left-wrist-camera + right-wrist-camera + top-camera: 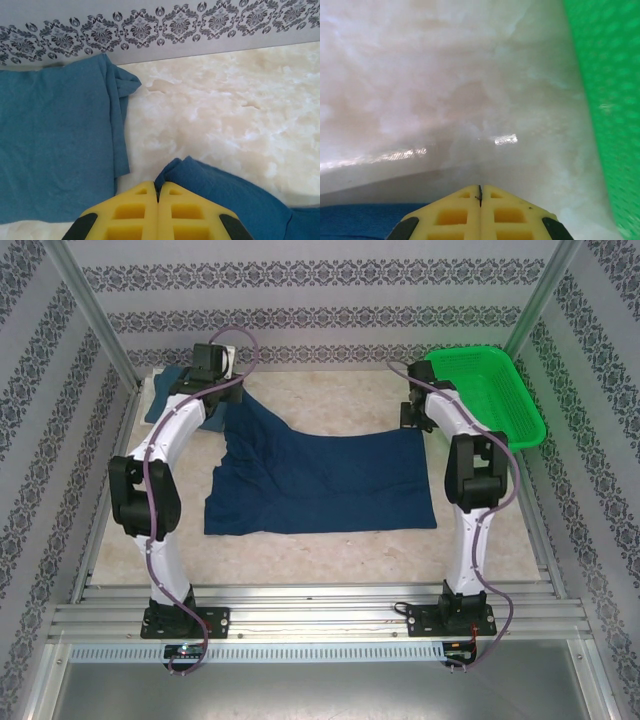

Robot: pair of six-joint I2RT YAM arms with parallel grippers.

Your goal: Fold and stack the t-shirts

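Note:
A dark navy t-shirt (320, 480) lies spread over the middle of the table, its far left corner drawn up toward the back. My left gripper (222, 390) is shut on that corner. A fold of navy cloth (235, 195) pokes out between the yellow fingertips of the left gripper (158, 187). Just left of it, a teal-blue t-shirt (55, 150) lies folded at the table's back left (160, 400). My right gripper (413, 420) sits at the navy shirt's far right corner, low over the table. In the right wrist view the right gripper (480, 189) is shut, a thin dark sliver is pinched at the tips, and navy cloth (360, 220) runs under the left finger.
A green mesh basket (490, 390) stands at the back right, its wall (610, 100) close to the right of my right gripper. Patterned walls (150, 30) enclose the marble-look table (330, 540) on three sides. The arm bases are bolted to rails along the near edge.

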